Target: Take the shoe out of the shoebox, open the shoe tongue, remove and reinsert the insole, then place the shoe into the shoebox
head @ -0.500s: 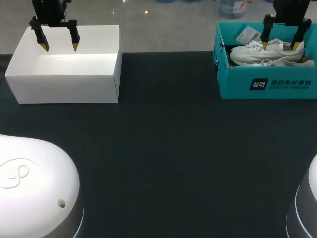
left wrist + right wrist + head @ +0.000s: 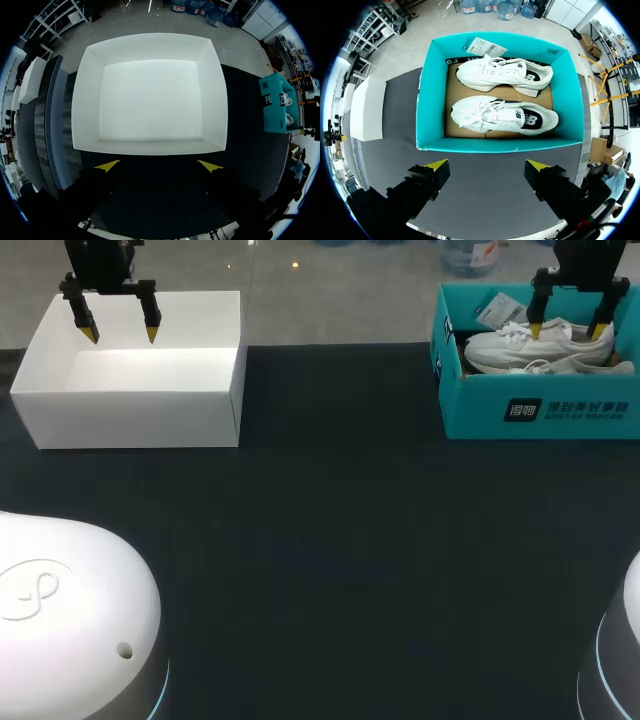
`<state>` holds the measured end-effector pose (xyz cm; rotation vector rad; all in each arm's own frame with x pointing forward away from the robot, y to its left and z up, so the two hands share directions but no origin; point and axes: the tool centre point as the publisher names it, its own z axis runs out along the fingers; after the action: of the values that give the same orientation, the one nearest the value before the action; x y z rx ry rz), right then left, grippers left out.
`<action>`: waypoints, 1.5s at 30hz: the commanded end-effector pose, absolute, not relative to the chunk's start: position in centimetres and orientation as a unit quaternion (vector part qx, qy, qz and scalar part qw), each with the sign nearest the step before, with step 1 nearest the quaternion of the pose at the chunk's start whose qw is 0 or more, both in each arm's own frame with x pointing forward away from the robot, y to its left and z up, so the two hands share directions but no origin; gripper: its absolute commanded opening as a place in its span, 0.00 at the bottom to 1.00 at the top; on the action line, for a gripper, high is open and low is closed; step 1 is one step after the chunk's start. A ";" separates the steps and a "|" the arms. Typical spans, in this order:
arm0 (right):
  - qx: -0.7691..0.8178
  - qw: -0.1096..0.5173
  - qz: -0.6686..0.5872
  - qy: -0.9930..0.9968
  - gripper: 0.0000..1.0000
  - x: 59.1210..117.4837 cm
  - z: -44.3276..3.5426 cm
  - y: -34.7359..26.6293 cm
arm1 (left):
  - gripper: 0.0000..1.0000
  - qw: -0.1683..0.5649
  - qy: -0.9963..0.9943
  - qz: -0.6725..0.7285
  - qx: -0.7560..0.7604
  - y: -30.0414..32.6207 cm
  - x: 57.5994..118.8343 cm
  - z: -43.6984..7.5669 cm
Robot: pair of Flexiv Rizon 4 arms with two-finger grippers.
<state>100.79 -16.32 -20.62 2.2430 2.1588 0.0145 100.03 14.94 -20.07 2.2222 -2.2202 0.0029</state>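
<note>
The blue-green shoebox [image 2: 495,145] sits on the dark table [image 2: 340,540], at the far right corner. Two white shoes lie inside it, side by side on brown card. The near shoe [image 2: 502,116] is close to the box wall nearest the pincer. The far shoe [image 2: 505,75] lies just behind it. Both shoes point the same way, and their laces are on top. A white paper tag [image 2: 486,47] lies at the back wall of the box, beside the far shoe.

The right gripper [image 2: 487,164] hangs up high over the shoebox. Its two yellow tips are spread wide apart and grip nothing. From the wrist view, the shoes lie ahead of the tips, and the near wall of the box is between the tips and the shoes. The tips do not touch the shoes or the box.

The left gripper [image 2: 121,336] hangs over a white box [image 2: 150,146] at the far left corner of the table, well apart from the shoebox. Its tips are spread wide too, with nothing in them
</note>
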 end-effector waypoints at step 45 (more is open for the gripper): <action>0.742 0.060 -0.052 0.665 1.00 105.9 -34.9 -32.3 | 1.00 0.000 -0.707 0.001 0.707 14.9 100.0 -20.0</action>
<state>105.44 -32.12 -33.98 2.2348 2.0116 -0.1615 100.03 14.92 -20.06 2.2219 -2.2204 0.0027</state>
